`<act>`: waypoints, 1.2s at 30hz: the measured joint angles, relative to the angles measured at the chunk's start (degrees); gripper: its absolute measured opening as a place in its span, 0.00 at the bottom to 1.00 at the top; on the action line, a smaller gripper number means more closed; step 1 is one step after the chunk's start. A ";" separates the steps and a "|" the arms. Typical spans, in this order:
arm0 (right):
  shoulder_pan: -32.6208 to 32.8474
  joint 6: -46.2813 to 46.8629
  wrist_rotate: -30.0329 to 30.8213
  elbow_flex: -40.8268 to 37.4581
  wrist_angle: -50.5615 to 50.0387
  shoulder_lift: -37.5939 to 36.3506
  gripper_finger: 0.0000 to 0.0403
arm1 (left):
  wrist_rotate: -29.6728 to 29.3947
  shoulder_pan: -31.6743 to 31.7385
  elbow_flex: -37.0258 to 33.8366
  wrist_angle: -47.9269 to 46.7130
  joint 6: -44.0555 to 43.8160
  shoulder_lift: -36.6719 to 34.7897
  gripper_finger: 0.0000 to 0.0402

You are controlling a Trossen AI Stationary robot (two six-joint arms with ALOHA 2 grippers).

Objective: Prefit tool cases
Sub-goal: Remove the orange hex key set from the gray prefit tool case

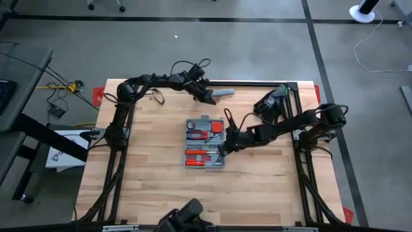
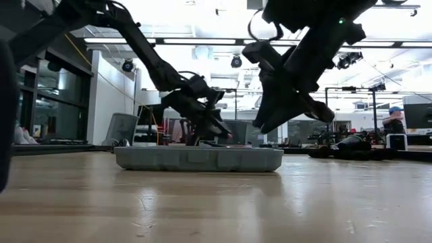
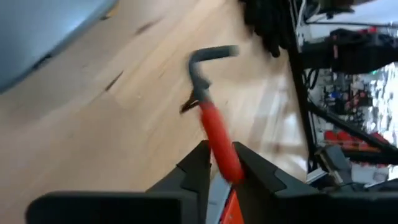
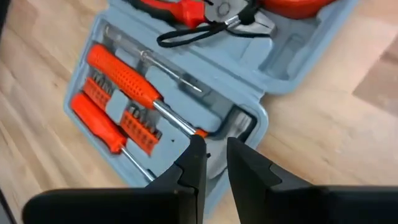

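Wooden desk (image 1: 148, 187), lab room behind. Your tool case (image 1: 205, 143) lies open and flat at desk centre, with red-handled tools in its recesses. Left hand (image 3: 219, 180) is up near the far edge, pinching a red-handled tool (image 3: 214, 134) with a grey bent head, clear of the case. Right hand (image 4: 211, 158) hovers over the case's right edge, fingers nearly pressed together with a slim gap, nothing held. Black gloves (image 1: 270, 103) lie near the far right corner.

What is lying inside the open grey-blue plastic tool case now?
The grey-blue plastic tool case holds two orange-handled screwdrivers, a row of orange bits and red-handled pliers. The right gripper covers one recess.
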 joint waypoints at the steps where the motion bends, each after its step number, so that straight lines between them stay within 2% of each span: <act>1: -0.70 -1.89 -1.38 0.00 -0.06 0.00 0.14 | -0.09 0.03 -0.01 -0.01 -0.53 0.02 0.17; 11: -5.84 -14.36 -13.53 0.00 -3.63 0.00 0.14 | -0.64 -0.05 -0.03 -2.37 -4.99 -0.66 0.19; 16: -6.55 -18.93 -14.76 0.00 -5.80 -1.32 0.14 | -9.06 -0.03 -0.03 -10.80 1.76 -5.99 0.17; 20: -7.33 -19.61 -12.35 0.00 -6.67 -2.78 0.14 | -17.43 -0.56 -0.03 -18.87 9.75 -11.01 0.14; 23: -8.20 -17.74 -9.64 0.00 -6.40 -3.54 0.14 | -23.29 -1.87 -0.03 -20.32 15.23 -13.36 0.13; 25: -8.90 -16.07 -8.42 0.00 -5.79 -3.56 0.14 | -25.07 -2.93 -0.03 -19.96 17.49 -13.64 0.12; 31: -9.48 -7.70 -4.59 0.00 -1.00 -3.56 0.14 | -24.73 -5.88 -0.03 -20.52 23.75 -13.55 0.12; 36: -7.85 -0.73 -0.01 0.00 2.53 -3.56 0.14 | -20.46 -8.36 -0.03 -22.03 28.62 -13.55 0.12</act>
